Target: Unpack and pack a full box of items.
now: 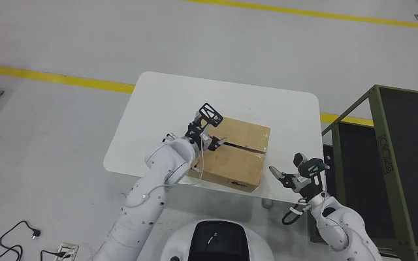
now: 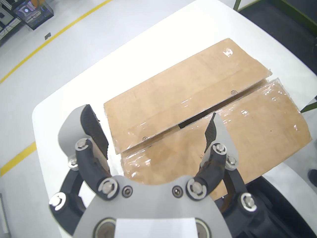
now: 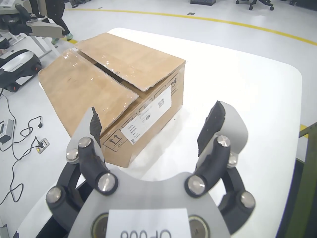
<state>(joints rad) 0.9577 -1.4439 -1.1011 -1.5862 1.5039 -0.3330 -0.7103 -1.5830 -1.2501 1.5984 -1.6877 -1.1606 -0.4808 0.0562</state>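
- Box point(image 1: 235, 153) on the white table point(image 1: 287, 107) in the top view, flaps down, seam slightly parted.
- Left wrist view: left gripper point(image 2: 150, 111) spread open above the box's end, one fingertip over the seam.
- Right wrist view: right gripper point(image 3: 155, 107) open, box ahead, apart.

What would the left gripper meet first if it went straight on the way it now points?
Probably the cardboard box, near the gap along its top; depth is unclear.

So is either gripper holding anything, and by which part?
Nothing is held: the left gripper is open over the brown cardboard box, the right gripper open beside it.
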